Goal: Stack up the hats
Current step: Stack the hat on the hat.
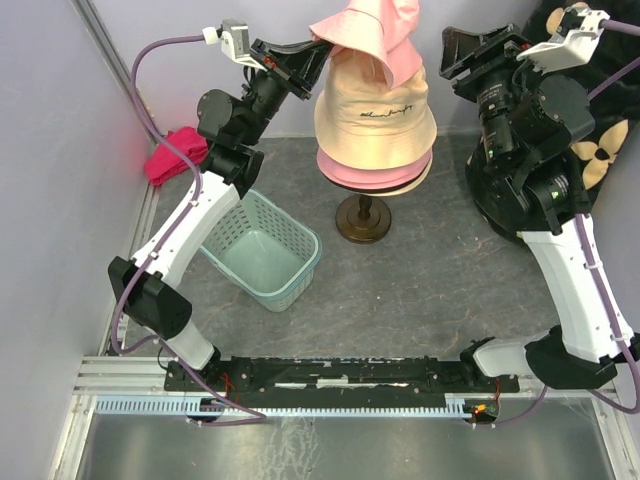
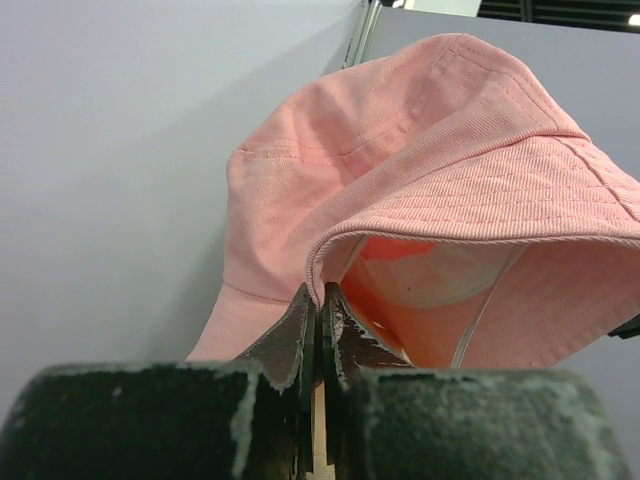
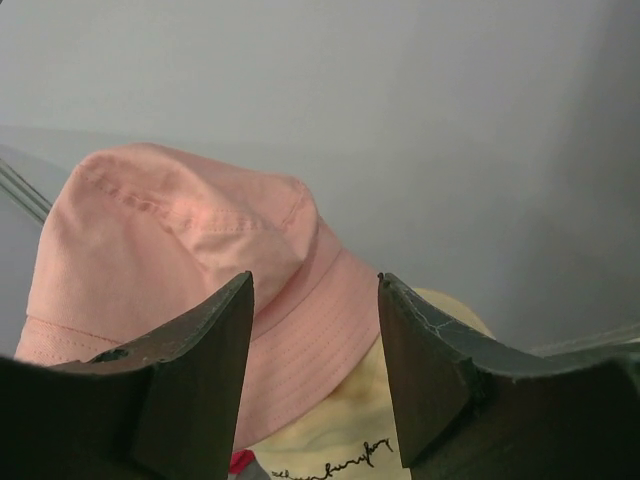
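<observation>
Grey table (image 1: 430,290), lilac walls (image 1: 40,250) — pink hat (image 1: 375,25) pinched.

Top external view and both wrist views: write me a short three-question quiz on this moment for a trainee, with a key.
1. True or false: the left gripper is shut on the brim of the pink hat.
2. Which hat is uppermost on the stand, below the one being held? A) black B) beige hat C) blue
3. Fill in: the right gripper has its jaws ____.
Key: 1 true; 2 B; 3 open.
</observation>
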`<state>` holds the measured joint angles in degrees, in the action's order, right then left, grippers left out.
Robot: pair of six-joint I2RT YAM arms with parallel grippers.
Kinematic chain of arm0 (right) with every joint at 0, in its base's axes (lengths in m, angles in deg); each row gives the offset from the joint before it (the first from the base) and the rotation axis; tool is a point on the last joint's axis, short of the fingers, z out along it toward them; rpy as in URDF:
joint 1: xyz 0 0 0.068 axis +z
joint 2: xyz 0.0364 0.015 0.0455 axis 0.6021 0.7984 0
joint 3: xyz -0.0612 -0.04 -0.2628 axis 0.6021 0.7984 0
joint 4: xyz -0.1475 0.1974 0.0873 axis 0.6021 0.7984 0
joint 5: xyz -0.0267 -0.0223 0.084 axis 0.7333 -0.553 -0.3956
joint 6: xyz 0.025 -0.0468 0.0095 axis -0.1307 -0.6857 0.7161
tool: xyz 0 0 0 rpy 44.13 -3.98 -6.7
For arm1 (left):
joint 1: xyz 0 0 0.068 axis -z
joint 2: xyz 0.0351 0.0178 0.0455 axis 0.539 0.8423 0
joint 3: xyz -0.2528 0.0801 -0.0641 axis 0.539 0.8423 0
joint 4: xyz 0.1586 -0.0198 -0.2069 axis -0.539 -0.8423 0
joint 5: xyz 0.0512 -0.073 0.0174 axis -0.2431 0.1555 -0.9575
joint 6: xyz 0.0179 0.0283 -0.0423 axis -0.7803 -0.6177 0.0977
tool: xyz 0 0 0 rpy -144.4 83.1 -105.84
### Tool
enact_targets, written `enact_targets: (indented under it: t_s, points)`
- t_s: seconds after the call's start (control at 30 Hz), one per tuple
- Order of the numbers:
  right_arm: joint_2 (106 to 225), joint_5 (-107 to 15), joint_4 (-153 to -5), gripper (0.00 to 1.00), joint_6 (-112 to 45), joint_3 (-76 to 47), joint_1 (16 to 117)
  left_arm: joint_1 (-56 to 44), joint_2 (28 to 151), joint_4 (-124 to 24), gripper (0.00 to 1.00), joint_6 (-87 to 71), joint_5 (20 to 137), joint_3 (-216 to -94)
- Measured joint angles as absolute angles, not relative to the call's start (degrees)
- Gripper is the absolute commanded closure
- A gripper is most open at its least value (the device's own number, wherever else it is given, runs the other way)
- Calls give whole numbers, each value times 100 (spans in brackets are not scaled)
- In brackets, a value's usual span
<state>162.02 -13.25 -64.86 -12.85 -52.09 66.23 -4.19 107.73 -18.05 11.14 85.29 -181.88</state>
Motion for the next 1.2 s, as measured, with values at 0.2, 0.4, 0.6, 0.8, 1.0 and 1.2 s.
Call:
enact_targets:
  t_s: [0.2, 0.4, 0.6, 0.8, 1.0, 1.2]
  points:
    - [16099, -1799, -6442, 41, 68, -4667, 6226, -419, 10731, -1862, 97, 1024, 8529, -18175]
    - [16128, -2719, -6495, 42, 1519, -4156, 5622, -419, 10710, -1905, 97, 1020, 8529, -18138]
    - [16226, -3469, -6716, 42, 2524, -3957, 5338, -415, 10683, -1934, 97, 1000, 8531, -18107]
    - [16259, -3887, -6967, 43, 3064, -3891, 5257, -415, 10638, -1977, 97, 959, 8531, -18099]
    - [16272, -4138, -7142, 44, 3434, -3745, 5196, -415, 10607, -1991, 97, 957, 8531, -18081]
    - [16283, -4354, -7223, 44, 3713, -3496, 5192, -415, 10594, -2002, 97, 957, 8529, -18068]
